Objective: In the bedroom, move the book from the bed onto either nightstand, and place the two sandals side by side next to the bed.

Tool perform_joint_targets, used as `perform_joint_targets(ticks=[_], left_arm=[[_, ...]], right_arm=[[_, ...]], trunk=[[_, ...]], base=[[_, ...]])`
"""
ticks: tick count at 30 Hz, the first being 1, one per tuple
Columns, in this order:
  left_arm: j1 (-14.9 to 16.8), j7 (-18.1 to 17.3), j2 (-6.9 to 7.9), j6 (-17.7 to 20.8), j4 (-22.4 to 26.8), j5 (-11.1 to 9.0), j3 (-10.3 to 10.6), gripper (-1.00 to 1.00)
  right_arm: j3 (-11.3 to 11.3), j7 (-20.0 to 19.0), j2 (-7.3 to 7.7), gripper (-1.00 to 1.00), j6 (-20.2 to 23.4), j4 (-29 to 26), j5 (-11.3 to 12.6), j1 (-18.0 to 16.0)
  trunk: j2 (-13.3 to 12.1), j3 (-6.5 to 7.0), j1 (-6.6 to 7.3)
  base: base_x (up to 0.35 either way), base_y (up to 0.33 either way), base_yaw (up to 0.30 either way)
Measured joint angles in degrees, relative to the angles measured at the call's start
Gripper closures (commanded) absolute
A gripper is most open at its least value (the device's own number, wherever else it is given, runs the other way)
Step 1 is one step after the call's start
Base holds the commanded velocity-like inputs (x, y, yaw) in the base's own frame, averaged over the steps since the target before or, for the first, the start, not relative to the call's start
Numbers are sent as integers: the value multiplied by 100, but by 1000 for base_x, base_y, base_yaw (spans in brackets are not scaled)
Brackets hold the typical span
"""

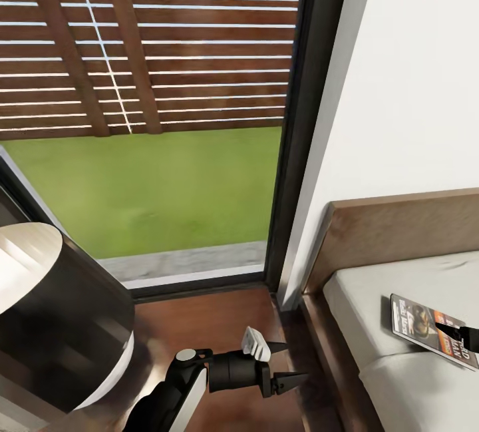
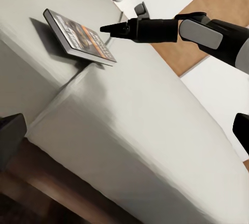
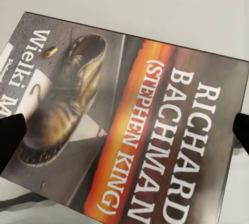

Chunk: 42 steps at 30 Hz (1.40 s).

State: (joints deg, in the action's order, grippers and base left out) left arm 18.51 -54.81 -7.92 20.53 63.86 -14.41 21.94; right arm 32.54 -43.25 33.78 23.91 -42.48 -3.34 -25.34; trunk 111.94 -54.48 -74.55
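My right gripper (image 2: pixel 106 28) hangs just over the book (image 1: pixel 432 329), its dark fingers spread wide apart with nothing between them. In the right wrist view the two fingertips (image 3: pixel 10 138) sit at either edge of the picture, one by each end of the cover, and the whole width of the book lies in the gap. I cannot tell whether the tips touch the cover or stop just short of it.

The book lies flat, cover up, on the pale-grey mattress (image 1: pixel 399 285) of the bed (image 1: pixel 392 232), near the headboard end and close to the side rail that faces me. Its cover shows a worn shoe, an orange band and white lettering, "RICHARD BACHMAN" with "(STEPHEN KING)" beside it. In the left wrist view one edge of the book seems to ride a little above the mattress and casts a dark shadow beneath.

My left gripper (image 1: pixel 283 365) is held up above mattress height, between my trunk and the bed frame, well apart from the book. Its fingers are parted and hold nothing.

Ahead stands a tall dark-framed window (image 1: pixel 303 119) with green grass and a slatted wooden fence outside. A white wall (image 1: pixel 412 86) rises behind the headboard.
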Motion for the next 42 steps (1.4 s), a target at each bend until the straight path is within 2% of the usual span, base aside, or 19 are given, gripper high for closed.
perform_joint_targets(ticks=[12,19,24,42], left_arm=[[0,0,0,0,-5,-6,0,-100],[0,0,0,0,-5,-3,0,-100],[-2,0,0,0,-5,-3,0,-100],[-1,0,0,0,-5,2,0,-100]], right_arm=[[0,-3,0,-100,-19,-2,0,0],[4,5,0,-100,-33,-480,1,0],[4,12,0,-100,-34,-595,0,0],[13,62,0,-100,-51,-518,8,0]], trunk=[[0,0,0],[0,0,0],[0,0,0],[0,0,0]], base=[[24,-38,0],[0,0,0],[0,0,0],[0,0,0]])
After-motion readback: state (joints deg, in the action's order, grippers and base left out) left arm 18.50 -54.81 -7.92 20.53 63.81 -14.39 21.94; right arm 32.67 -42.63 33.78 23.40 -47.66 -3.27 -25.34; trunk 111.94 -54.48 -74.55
